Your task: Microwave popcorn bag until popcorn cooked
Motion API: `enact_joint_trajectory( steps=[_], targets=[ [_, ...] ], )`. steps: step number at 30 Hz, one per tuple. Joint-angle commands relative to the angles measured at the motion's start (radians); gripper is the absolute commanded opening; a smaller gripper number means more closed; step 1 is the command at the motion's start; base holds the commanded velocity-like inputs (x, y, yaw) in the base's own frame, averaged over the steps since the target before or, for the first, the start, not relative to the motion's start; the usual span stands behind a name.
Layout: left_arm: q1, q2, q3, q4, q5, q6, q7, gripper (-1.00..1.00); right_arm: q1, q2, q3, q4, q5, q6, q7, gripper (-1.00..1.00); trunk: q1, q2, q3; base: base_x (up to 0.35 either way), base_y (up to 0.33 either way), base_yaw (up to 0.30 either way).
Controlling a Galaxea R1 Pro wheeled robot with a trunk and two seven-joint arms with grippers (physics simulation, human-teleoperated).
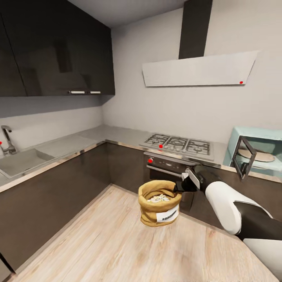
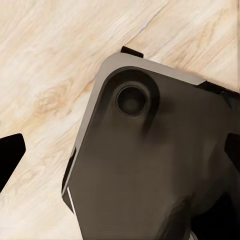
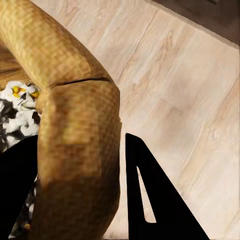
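While microwave (image 1: pixel 256 152) door hangs open, right fingers (image 3: pixel 135 200) pinch popcorn bag (image 1: pixel 159 202) rim, bag aloft over floor (image 1: pixel 109 243); left fingers' state unclear.

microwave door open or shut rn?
Open. The microwave door is swung outward, and the interior turntable is visible.

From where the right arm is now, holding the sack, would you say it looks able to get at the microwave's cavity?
Probably yes: the microwave door hangs open, and nothing stands between it and the right gripper clamping the popcorn bag rim.
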Motion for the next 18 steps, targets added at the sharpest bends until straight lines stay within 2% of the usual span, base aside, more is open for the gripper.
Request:
enact_joint_trajectory(
  steps=[1,2,4,15,18],
  targets=[
    [-0.001,0.000,0.001,-0.001,0.003,-0.002,0.000,1.00,-0.001,-0.005,-0.062,-0.001,0.010,-0.001,0.007,-1.00,0.000,-0.001,-0.001,0.000,0.000,-0.277],
    [0.000,0.000,0.001,-0.001,0.003,-0.002,0.000,1.00,-0.001,-0.007,-0.087,-0.001,0.011,-0.002,0.007,-1.00,0.000,-0.001,0.000,0.000,0.000,-0.277],
    [-0.001,0.000,0.001,-0.001,0.003,-0.002,0.000,1.00,-0.001,-0.008,-0.100,-0.001,0.011,-0.003,0.006,-1.00,0.000,-0.001,0.001,0.000,0.000,-0.277],
    [0.000,0.000,0.001,-0.001,0.003,-0.002,0.000,1.00,-0.001,-0.009,-0.106,0.035,0.012,-0.028,-0.004,-1.00,0.000,-0.001,0.007,0.000,0.000,-0.277],
    [0.000,0.000,0.001,-0.001,0.003,-0.002,0.000,1.00,-0.001,-0.028,-0.106,0.042,0.011,-0.033,-0.004,-1.00,0.000,-0.001,0.008,0.000,0.000,-0.277]
  ],
)
